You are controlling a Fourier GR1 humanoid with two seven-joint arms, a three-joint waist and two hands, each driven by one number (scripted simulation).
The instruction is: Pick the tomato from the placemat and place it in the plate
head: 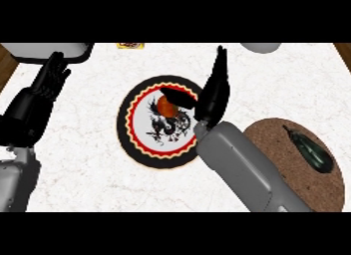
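Wood shows along the far left edge, then the pale marbled surface (83, 164) begins. On its left side rests the left robot hand (39, 97), fingers straight and relaxed, pointing up the view, holding nothing and well apart from everything else. Toward the middle lies the round plate (138, 144), black-rimmed with a red and yellow ring and a dark figure painted on its white centre. The tomato (166, 105) sits over the plate's upper part, an orange-red patch partly hidden by the thumb of the right robot hand (212, 97). That hand's fingers stretch long and upward along the plate's right rim, while the thumb curls across the tomato from the right, but it appears free beside the thumb, not gripped; whether it already touches the plate cannot be told. So the tomato lies just left of the palm, and the right hand is nearer. Further right, the brown round placemat (281, 144) carries a dark elongated vegetable (311, 149), lying diagonally.
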